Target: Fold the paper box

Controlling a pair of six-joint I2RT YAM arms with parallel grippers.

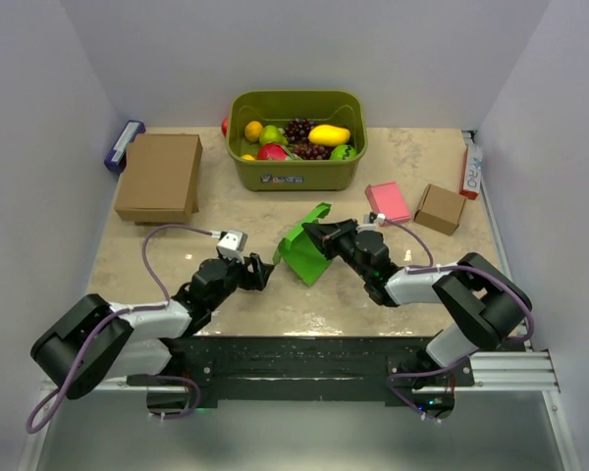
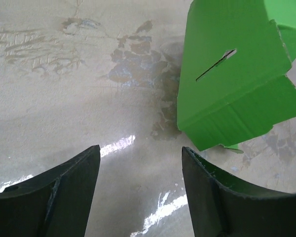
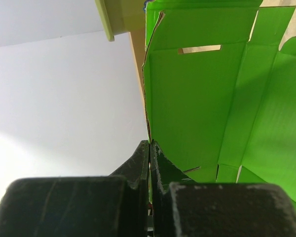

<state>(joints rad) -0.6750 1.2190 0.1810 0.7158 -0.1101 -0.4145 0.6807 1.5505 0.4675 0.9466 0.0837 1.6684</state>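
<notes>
The paper box (image 1: 304,250) is a bright green creased sheet with flaps, tilted up near the table's middle. My right gripper (image 1: 316,235) is shut on one edge of it; in the right wrist view the two fingers (image 3: 149,150) pinch the thin green wall (image 3: 197,98), whose inner panels and slot face the camera. My left gripper (image 1: 265,267) stands open just left of the box, low over the table. In the left wrist view the box (image 2: 232,74) lies ahead to the right, apart from the black fingertips (image 2: 197,163), with bare table between them.
A green tub of fruit (image 1: 296,139) stands at the back middle. A brown cardboard box (image 1: 160,177) lies at back left with a small blue item (image 1: 124,144) beside it. A pink flat box (image 1: 387,202) and a small brown box (image 1: 440,208) sit at the right.
</notes>
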